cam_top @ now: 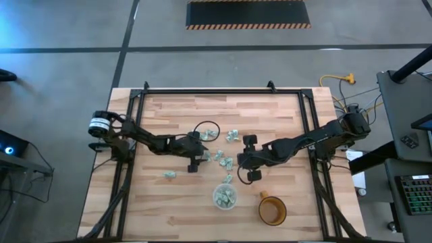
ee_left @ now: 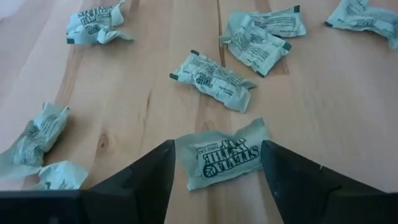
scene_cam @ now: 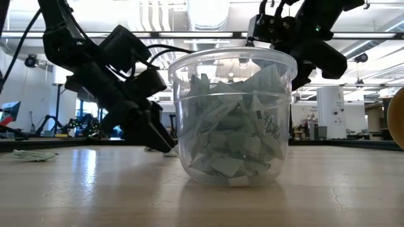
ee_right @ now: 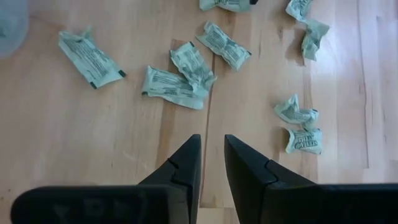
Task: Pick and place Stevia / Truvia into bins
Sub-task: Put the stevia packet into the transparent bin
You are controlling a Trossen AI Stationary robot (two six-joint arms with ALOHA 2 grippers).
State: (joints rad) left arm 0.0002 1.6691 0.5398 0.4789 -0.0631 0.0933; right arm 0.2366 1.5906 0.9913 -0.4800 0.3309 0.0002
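Pale green Stevia sachets lie scattered flat on the wooden table (cam_top: 169,209), mostly mid-table (cam_top: 221,156). The clear cup (cam_top: 225,196), the bin, stands near the front edge, well filled with sachets (scene_cam: 233,126). My left gripper (cam_top: 197,160) is low over the table and open, with one sachet (ee_left: 221,163) lying between its fingers (ee_left: 216,146). My right gripper (cam_top: 243,162) hovers higher, right of the scatter. Its fingers (ee_right: 212,140) are open by only a narrow gap, nothing is between them, and bare wood lies below. My left gripper's two fingers (ee_left: 155,171) stand at the two short ends of the sachet (ee_left: 193,171). They come slanting down from the table's left. The sachet lies flat on the wood. Whether the fingers touch it I cannot tell.
An amber mug (cam_top: 272,210) stands right of the cup near the front edge. A lone sachet (cam_top: 170,175) lies toward the left. More sachets lie farther back (cam_top: 233,135). A black cable loop (cam_top: 206,130) rests behind the left gripper. Black frame rails (cam_top: 307,128) run along the table's sides.
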